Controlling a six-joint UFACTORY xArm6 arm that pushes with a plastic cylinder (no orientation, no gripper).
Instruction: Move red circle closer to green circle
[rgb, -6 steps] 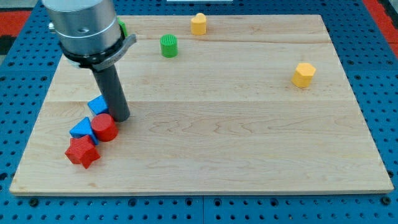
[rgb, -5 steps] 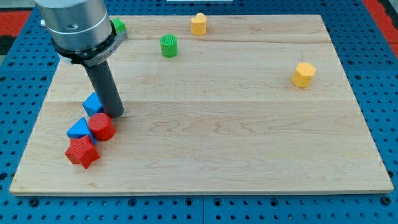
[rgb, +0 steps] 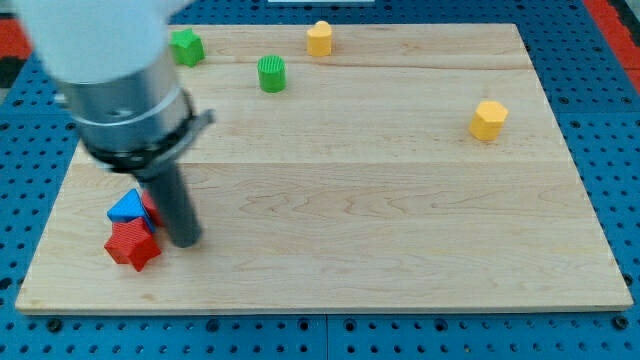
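Pale wooden board (rgb: 400, 200) on blue pegboard (rgb: 600, 330); no legible writing. My tip (rgb: 185, 241), a bare rod, beside red star (rgb: 132, 246). Red circle (rgb: 150, 207) mostly hidden. Green circle (rgb: 271, 73) far up-board.

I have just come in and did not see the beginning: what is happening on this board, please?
A robot arm pushes blocks on a wooden board with a dark rod. My tip stands at the view's lower left, just right of the red star and a blue block. The red circle is mostly hidden behind the rod. The green circle stands far off near the view's top.
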